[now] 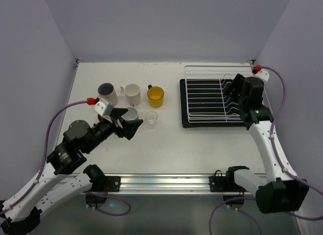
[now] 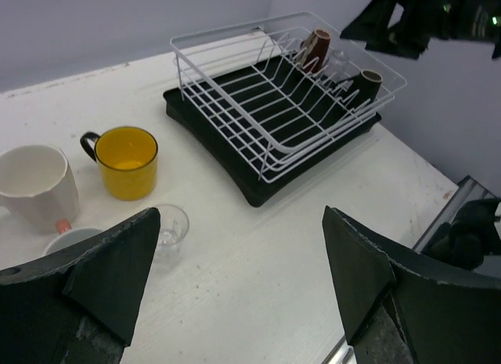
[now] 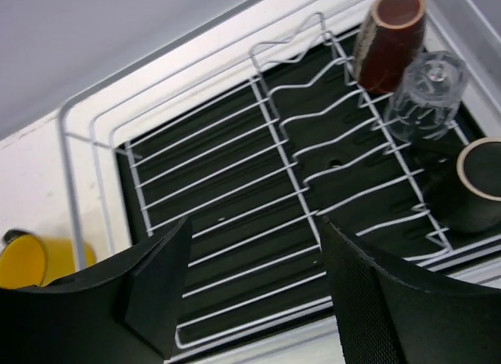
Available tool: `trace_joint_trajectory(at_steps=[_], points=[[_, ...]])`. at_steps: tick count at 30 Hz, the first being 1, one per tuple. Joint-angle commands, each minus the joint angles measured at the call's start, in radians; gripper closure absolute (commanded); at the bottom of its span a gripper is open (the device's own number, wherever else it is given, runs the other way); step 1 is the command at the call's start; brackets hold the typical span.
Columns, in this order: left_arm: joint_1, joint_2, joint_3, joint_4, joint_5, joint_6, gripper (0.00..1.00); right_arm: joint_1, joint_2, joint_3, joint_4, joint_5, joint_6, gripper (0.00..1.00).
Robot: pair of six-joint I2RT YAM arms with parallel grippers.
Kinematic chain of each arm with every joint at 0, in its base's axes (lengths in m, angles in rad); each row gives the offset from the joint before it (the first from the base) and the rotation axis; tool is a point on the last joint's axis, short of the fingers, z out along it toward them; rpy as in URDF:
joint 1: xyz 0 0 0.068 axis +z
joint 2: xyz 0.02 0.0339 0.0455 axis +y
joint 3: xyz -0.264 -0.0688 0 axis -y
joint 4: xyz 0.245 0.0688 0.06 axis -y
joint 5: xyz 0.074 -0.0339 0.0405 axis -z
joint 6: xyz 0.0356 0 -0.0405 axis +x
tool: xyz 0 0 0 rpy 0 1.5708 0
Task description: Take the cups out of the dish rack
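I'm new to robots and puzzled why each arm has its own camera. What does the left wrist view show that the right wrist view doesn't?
Only the left wrist view: a white cup and a small clear glass on the table. Both: the dish rack, a tipped glass, a reddish-brown cup and a dark cup in it, and a yellow cup outside it.
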Motion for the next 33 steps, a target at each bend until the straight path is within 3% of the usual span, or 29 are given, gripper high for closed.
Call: trace_joint_trajectory(at_steps=[1, 5, 11, 21, 26, 33], points=[[-0.004, -0.104, -0.132, -0.022, 0.051, -0.007, 0.11, -0.054, 0.154, 0.13, 0.03, 0.071, -0.021, 0.32], [-0.003, -0.236, -0.21, -0.048, 0.038, 0.025, 0.11, -0.12, 0.351, 0.282, 0.044, 0.111, -0.027, 0.33], [-0.004, -0.264, -0.216, -0.054, 0.048, 0.042, 0.09, -0.18, 0.586, 0.459, 0.027, 0.226, -0.079, 0.34], [-0.001, -0.239, -0.218, -0.041, 0.084, 0.053, 0.09, -0.231, 0.801, 0.6, -0.009, 0.281, -0.132, 0.31], [-0.003, -0.226, -0.218, -0.036, 0.085, 0.055, 0.09, -0.237, 0.868, 0.654, -0.012, 0.286, -0.159, 0.27], [-0.001, -0.202, -0.218, -0.036, 0.08, 0.058, 0.09, -0.243, 0.934, 0.717, -0.052, 0.267, -0.153, 0.28]])
